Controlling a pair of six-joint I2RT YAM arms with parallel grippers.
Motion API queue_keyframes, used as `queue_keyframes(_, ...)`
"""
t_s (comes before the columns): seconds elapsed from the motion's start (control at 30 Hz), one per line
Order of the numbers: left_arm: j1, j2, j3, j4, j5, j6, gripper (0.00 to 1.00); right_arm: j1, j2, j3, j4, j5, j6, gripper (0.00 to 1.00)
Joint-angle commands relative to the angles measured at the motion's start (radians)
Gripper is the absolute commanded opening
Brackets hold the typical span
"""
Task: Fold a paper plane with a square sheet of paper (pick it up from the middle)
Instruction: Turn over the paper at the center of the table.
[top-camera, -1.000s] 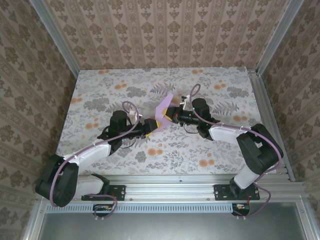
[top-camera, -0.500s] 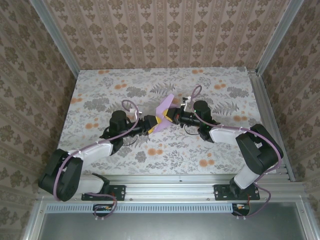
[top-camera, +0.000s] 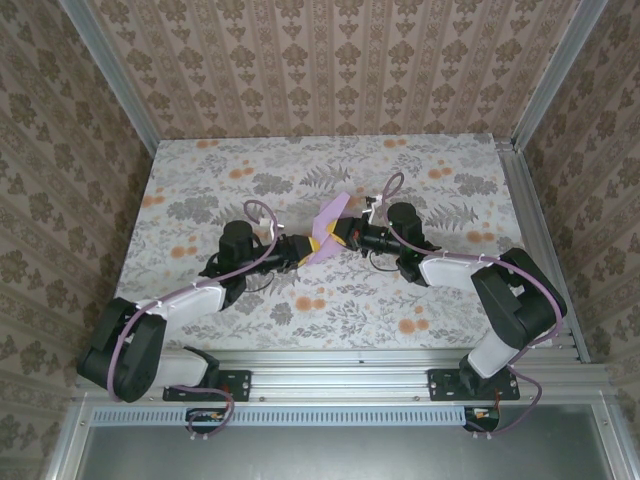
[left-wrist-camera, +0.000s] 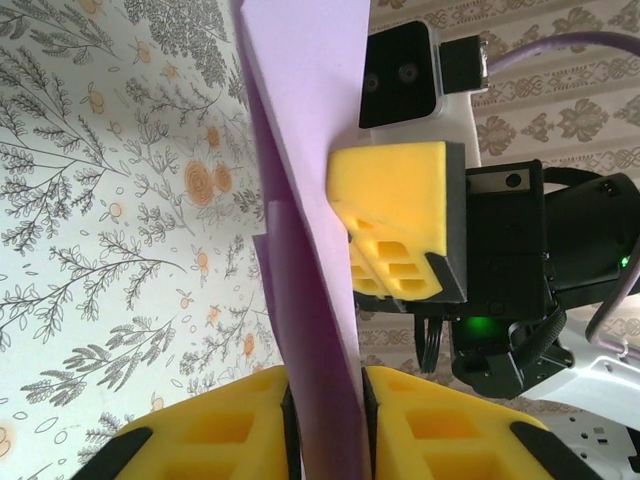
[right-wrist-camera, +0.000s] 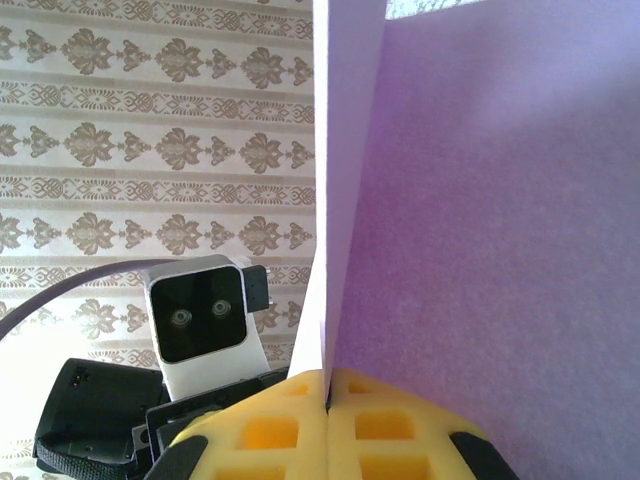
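Paper sheet (top-camera: 331, 216) clamped by right gripper, left gripper (top-camera: 304, 250) closing on it, over floral tablecloth (top-camera: 345, 302), damask walls (top-camera: 330, 60).

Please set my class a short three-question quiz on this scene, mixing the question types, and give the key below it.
1. True or false: the thin lavender paper sheet lies flat on the floral-patterned tablecloth.
2. Of the left pincer and the right pincer, which clamps the sheet? A: the left alone. B: the right alone. C: both.
3. Fill the gap: the pads of the pincers are ____ in colour.

Key
1. False: it is held on edge, up off the cloth.
2. B.
3. Yellow.
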Motion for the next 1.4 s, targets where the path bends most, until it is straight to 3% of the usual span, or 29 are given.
queue_keyframes(0.0, 0.008, -0.001, 0.030, -0.040, 0.025, 0.047, 0.20, -0.005, -0.015, -0.008, 0.044, -0.019, 0.005, 0.00)
queue_keyframes(0.1, 0.011, -0.002, 0.038, -0.073, 0.025, 0.069, 0.16, -0.005, -0.010, -0.005, 0.043, -0.024, 0.003, 0.00)
queue_keyframes(0.3, 0.015, -0.037, 0.084, -0.266, 0.009, 0.190, 0.11, -0.007, -0.008, -0.002, 0.019, -0.032, -0.009, 0.10)
queue_keyframes(0.5, 0.032, -0.092, 0.137, -0.499, -0.024, 0.329, 0.09, -0.015, -0.022, 0.001, -0.063, -0.022, -0.058, 0.35)
queue_keyframes(0.67, 0.044, -0.122, 0.233, -0.807, -0.126, 0.523, 0.09, -0.041, -0.077, 0.002, -0.238, 0.007, -0.168, 0.45)
queue_keyframes(0.8, 0.033, -0.100, 0.363, -1.155, -0.381, 0.738, 0.08, -0.061, -0.137, 0.010, -0.390, 0.042, -0.267, 0.48)
queue_keyframes(0.9, -0.001, -0.081, 0.431, -1.297, -0.600, 0.829, 0.07, -0.079, -0.169, 0.010, -0.455, 0.059, -0.309, 0.49)
queue_keyframes(1.0, -0.096, -0.027, 0.527, -1.450, -0.909, 0.886, 0.06, -0.100, -0.191, 0.005, -0.494, 0.069, -0.334, 0.50)
queue_keyframes(1.17, -0.235, 0.099, 0.638, -1.587, -1.298, 0.891, 0.05, -0.128, -0.220, -0.003, -0.538, 0.081, -0.366, 0.51)
queue_keyframes(1.23, -0.285, 0.168, 0.674, -1.628, -1.397, 0.874, 0.05, -0.135, -0.226, -0.006, -0.557, 0.087, -0.377, 0.51)
queue_keyframes(1.37, -0.385, 0.299, 0.726, -1.652, -1.493, 0.840, 0.07, -0.161, -0.263, -0.022, -0.571, 0.083, -0.390, 0.51)
